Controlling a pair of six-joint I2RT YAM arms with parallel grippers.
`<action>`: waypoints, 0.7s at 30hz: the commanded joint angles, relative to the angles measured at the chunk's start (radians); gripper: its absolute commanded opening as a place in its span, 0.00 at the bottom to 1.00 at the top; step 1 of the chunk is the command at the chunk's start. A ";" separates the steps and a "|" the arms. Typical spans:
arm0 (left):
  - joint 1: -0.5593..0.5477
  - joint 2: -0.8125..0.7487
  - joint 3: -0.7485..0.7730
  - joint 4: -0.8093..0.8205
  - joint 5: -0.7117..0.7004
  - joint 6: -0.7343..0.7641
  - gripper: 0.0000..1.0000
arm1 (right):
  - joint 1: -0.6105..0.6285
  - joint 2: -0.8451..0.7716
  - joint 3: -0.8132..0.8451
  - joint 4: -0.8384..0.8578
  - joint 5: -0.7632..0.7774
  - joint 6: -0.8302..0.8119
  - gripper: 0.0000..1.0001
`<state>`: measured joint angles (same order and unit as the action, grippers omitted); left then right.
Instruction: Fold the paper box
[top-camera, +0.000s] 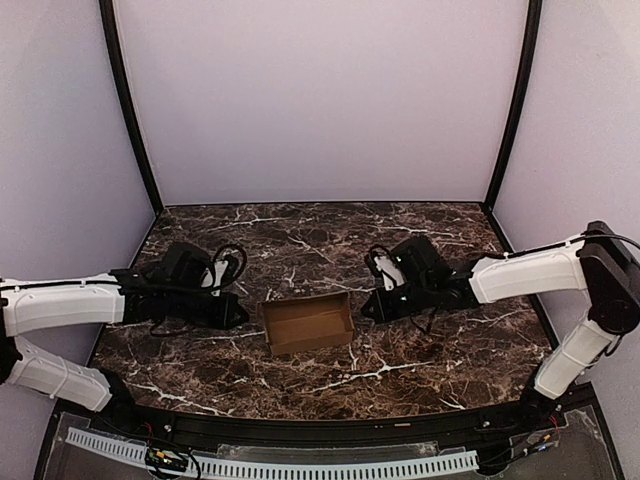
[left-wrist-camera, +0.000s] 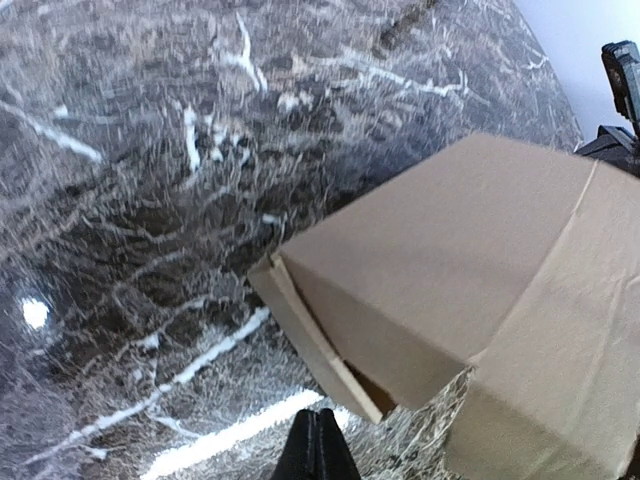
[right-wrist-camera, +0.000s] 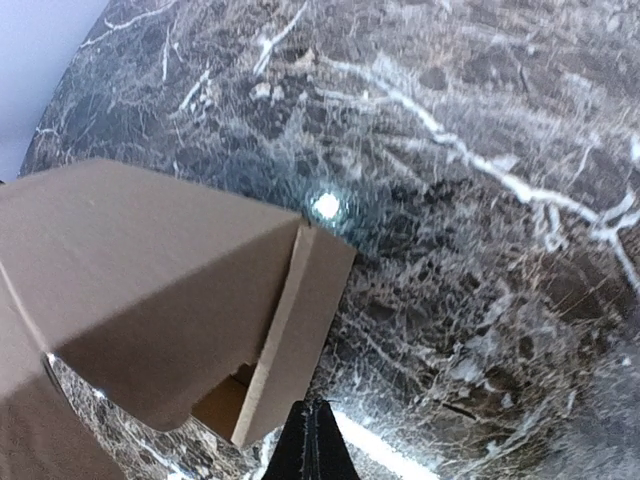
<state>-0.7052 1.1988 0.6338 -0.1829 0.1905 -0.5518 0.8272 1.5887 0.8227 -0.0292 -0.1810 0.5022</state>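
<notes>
Left gripper (top-camera: 243, 313), right gripper (top-camera: 366, 308) — 2 closed tips — flank the paper box (top-camera: 308, 323).

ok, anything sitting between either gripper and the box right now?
Nothing visible. The box sits alone between the two arms. The left gripper is close beside its left end and the right gripper close beside its right end, both shut. Only bare table shows in the small gaps.

Closed right tool (right-wrist-camera: 312, 448) just beside an open corner of the paper box (right-wrist-camera: 150, 270); dark marble table (right-wrist-camera: 480, 200) beneath
</notes>
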 joint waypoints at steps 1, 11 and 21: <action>-0.002 -0.031 0.121 -0.129 -0.135 0.078 0.01 | 0.000 -0.049 0.115 -0.090 0.115 -0.085 0.00; -0.002 0.066 0.292 -0.076 -0.059 0.119 0.01 | -0.010 -0.013 0.272 -0.100 0.017 -0.139 0.00; -0.005 0.138 0.227 0.011 0.110 0.093 0.01 | -0.008 0.056 0.226 -0.029 -0.182 -0.120 0.00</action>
<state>-0.7052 1.3437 0.9127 -0.2081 0.2264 -0.4522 0.8223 1.6138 1.0889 -0.0986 -0.2722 0.3759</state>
